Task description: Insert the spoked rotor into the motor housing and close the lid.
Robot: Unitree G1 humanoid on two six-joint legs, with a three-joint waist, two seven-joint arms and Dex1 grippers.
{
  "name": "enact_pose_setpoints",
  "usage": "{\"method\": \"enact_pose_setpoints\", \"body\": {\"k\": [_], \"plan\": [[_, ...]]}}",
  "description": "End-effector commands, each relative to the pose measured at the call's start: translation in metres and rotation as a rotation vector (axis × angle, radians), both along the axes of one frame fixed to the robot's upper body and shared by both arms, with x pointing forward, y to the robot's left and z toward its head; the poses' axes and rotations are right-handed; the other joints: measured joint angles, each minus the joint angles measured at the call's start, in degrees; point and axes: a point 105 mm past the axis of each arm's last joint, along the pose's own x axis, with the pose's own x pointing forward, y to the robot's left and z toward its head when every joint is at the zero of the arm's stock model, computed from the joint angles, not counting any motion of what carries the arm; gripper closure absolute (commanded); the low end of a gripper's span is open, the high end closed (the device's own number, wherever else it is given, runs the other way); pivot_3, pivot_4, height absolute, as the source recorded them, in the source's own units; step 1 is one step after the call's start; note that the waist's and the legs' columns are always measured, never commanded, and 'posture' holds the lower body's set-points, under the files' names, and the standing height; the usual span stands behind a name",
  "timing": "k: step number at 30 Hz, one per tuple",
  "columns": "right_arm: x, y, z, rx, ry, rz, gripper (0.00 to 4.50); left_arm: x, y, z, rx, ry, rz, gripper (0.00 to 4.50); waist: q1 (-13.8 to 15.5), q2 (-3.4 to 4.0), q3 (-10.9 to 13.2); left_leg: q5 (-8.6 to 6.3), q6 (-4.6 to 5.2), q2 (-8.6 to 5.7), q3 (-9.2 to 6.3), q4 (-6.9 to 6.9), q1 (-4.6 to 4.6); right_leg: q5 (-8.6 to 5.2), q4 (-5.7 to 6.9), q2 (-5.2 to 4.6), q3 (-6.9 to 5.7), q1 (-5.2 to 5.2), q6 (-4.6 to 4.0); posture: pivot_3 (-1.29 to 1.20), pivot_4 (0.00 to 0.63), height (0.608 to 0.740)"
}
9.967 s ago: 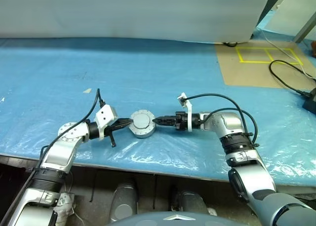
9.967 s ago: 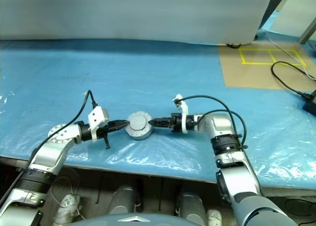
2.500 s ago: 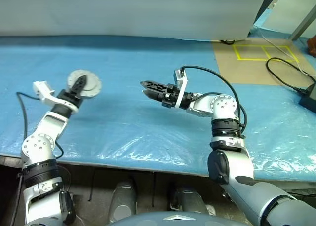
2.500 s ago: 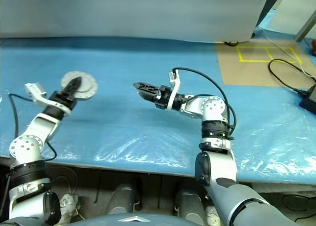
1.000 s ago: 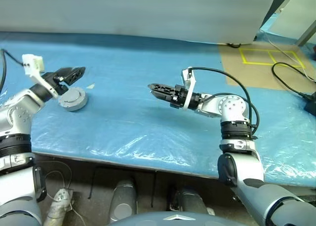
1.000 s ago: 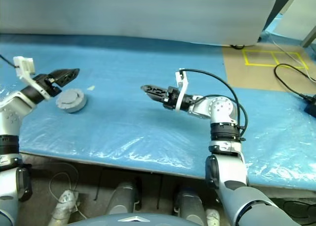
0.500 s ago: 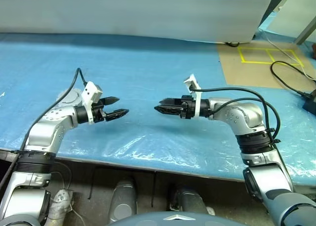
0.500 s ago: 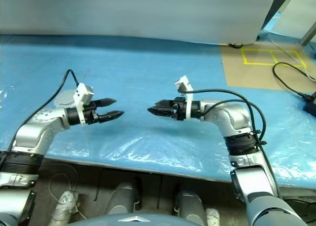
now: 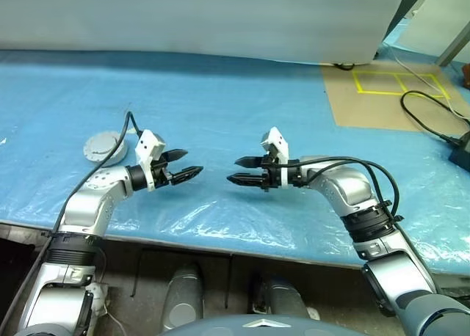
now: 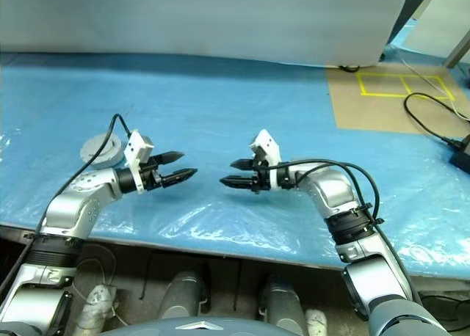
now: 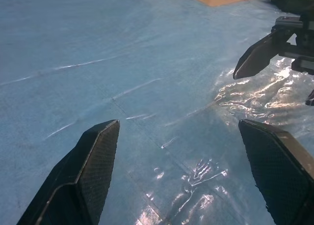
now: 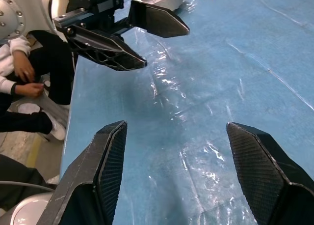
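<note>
So at this point both my grippers were empty. My left gripper (image 9: 181,166) had its jaws spread wide with nothing between them, and my right gripper (image 9: 243,170) was the same, jaws apart and gripping nothing. They pointed at each other, tips near but not touching, hovering well above the blue plastic sheet (image 9: 242,108) on the table.

The motor housing (image 9: 101,144) sat on the sheet well behind my left fingers, out past the left wrist and off to the outer side, nowhere near either set of tips. My right wrist view caught a bit of it beyond the left gripper.

Honest guess on the step: the assembly looked closed up, so I'd call the job pretty much wrapped, or at a pause between steps. I couldn't spot a separate spoked rotor or a loose lid lying anywhere, so I figured they were already on the housing, but I couldn't confirm that from where I was. If anything was left, the next move would be swinging my left fingers back and outward to the disc, coming in level with its rim.

Looks-wise: a flat round pale grey disc, metal-looking, with small marks around the edge that could be screws. Too small to tell more.
</note>
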Motion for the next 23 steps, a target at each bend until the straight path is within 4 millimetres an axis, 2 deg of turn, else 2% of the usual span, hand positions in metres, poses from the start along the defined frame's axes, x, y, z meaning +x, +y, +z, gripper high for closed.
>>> {"method": "enact_pose_setpoints", "body": {"k": [1, 6, 17, 20, 23], "plan": [[0.005, 0.001, 0.018, 0.033, -0.063, 0.003, 1.10, 0.002, 0.004, 0.011, 0.010, -0.058, 0.012, 0.41, 0.01, 0.00, 0.00, 0.00, 0.00, 0.00, 0.00, 0.00, 0.00, 0.00, 0.00, 0.00, 0.00, 0.00, -0.01, 0.00, 0.150, 0.740], [0.005, 0.003, 0.015, 0.023, -0.063, 0.002, 1.10, 0.004, 0.004, 0.009, 0.013, -0.065, 0.024, 0.41, 0.01, 0.00, 0.00, 0.00, 0.01, 0.01, 0.00, 0.00, 0.03, -0.02, 0.01, 0.00, 0.00, 0.01, -0.05, 0.00, 0.150, 0.740], [0.008, 0.005, 0.023, 0.054, -0.043, -0.006, 1.10, 0.007, 0.006, 0.011, 0.007, -0.075, 0.040, 0.41, 0.02, 0.00, 0.00, 0.00, 0.01, 0.01, 0.00, 0.00, 0.03, -0.03, 0.01, 0.00, 0.00, 0.01, -0.06, 0.00, 0.150, 0.740], [0.008, 0.004, 0.022, 0.049, -0.047, -0.011, 1.10, 0.013, 0.006, 0.020, -0.080, -0.061, 0.076, 0.41, 0.02, 0.00, 0.00, 0.00, 0.02, 0.01, 0.00, 0.00, 0.03, -0.03, 0.02, 0.00, 0.00, 0.01, -0.06, 0.00, 0.150, 0.740], [0.009, 0.004, 0.023, 0.057, -0.046, -0.025, 1.10, 0.014, 0.005, 0.022, -0.081, -0.069, 0.081, 0.41, 0.04, 0.00, 0.00, 0.00, 0.02, 0.01, 0.00, 0.02, 0.03, -0.02, 0.03, 0.00, 0.00, 0.01, -0.07, 0.00, 0.150, 0.740]]}}
